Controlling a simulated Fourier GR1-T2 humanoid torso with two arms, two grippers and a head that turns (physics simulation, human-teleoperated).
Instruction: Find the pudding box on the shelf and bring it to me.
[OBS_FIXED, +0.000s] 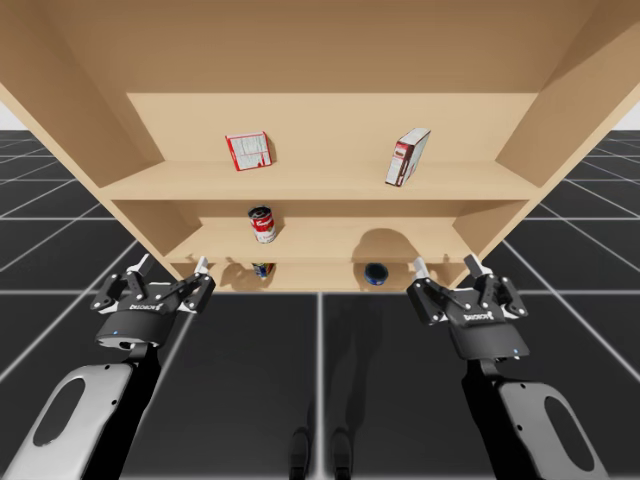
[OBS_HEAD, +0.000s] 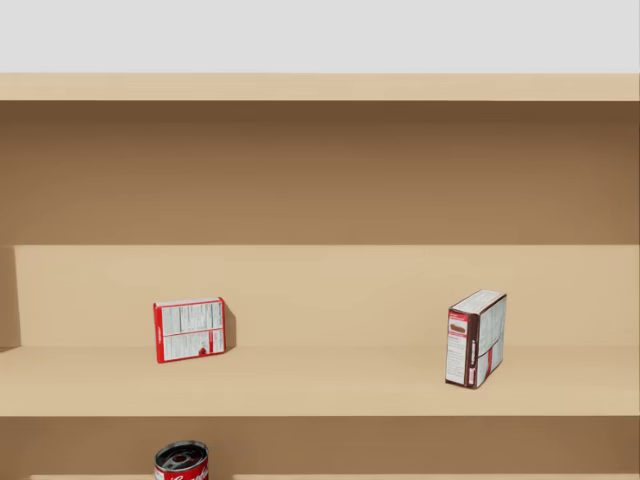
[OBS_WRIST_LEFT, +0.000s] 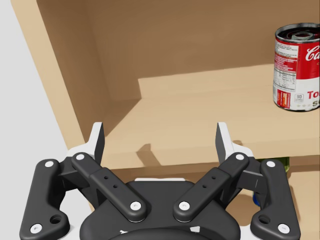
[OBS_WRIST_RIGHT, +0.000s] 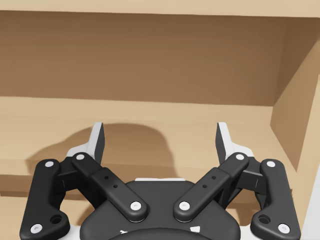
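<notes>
Nearest, in the lower part of the high view, my left gripper (OBS_FIXED: 170, 268) sits lower left and my right gripper (OBS_FIXED: 446, 268) lower right. Both have their fingers spread wide with nothing between them, just short of the shelf (OBS_FIXED: 320, 182). The left wrist view shows the left gripper (OBS_WRIST_LEFT: 160, 134) facing the middle board, with a red-and-white can (OBS_WRIST_LEFT: 297, 67) ahead and off to one side. The right gripper (OBS_WRIST_RIGHT: 160, 132) faces bare board.

Further in, a dark round thing (OBS_FIXED: 376, 273) lies on the lowest board, at the middle of the high view. The can (OBS_FIXED: 262, 224) stands on the board above it.

Farthest, on the upper board, a red-and-white box (OBS_FIXED: 248, 151) stands left of centre. The brown-and-white box (OBS_FIXED: 408, 157) stands upright right of centre, well apart from it. I take this one for the pudding box (OBS_HEAD: 475, 338), at the lower right of the head view.

It looks like light, stiff card, so it would likely tip if nudged and dent if squeezed hard. I would pinch it across its narrow width, on the two broad faces, about mid-height.
</notes>
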